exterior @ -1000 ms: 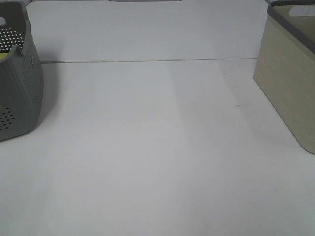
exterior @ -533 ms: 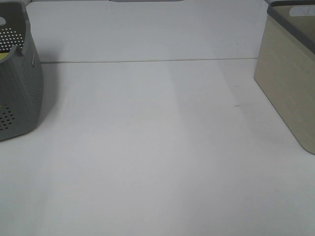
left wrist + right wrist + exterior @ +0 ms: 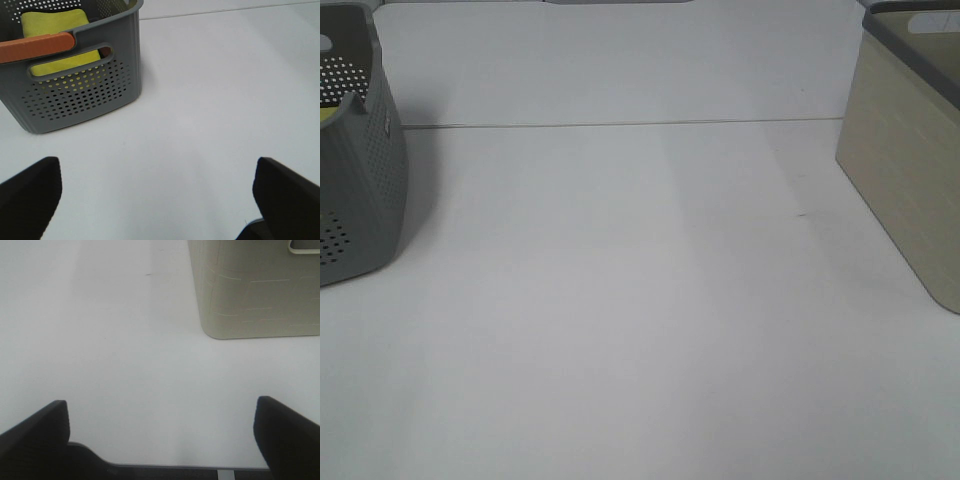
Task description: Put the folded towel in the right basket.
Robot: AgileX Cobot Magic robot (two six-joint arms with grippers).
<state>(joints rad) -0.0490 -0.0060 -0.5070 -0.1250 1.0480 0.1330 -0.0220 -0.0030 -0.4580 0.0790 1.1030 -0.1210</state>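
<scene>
A folded yellow towel (image 3: 60, 42) lies inside the grey perforated basket (image 3: 85, 95), which has an orange handle (image 3: 36, 47); a sliver of the towel (image 3: 326, 113) and the basket (image 3: 365, 190) show at the left edge of the high view. The beige right basket (image 3: 905, 170) stands at the right edge and shows in the right wrist view (image 3: 255, 290). My left gripper (image 3: 155, 195) is open and empty, some way short of the grey basket. My right gripper (image 3: 162, 435) is open and empty, short of the beige basket. Neither gripper shows in the high view.
The white table (image 3: 640, 300) has a thin seam line (image 3: 620, 124) across its far part. A small dark mark (image 3: 801, 213) lies near the beige basket. The table's front edge (image 3: 165, 467) shows in the right wrist view.
</scene>
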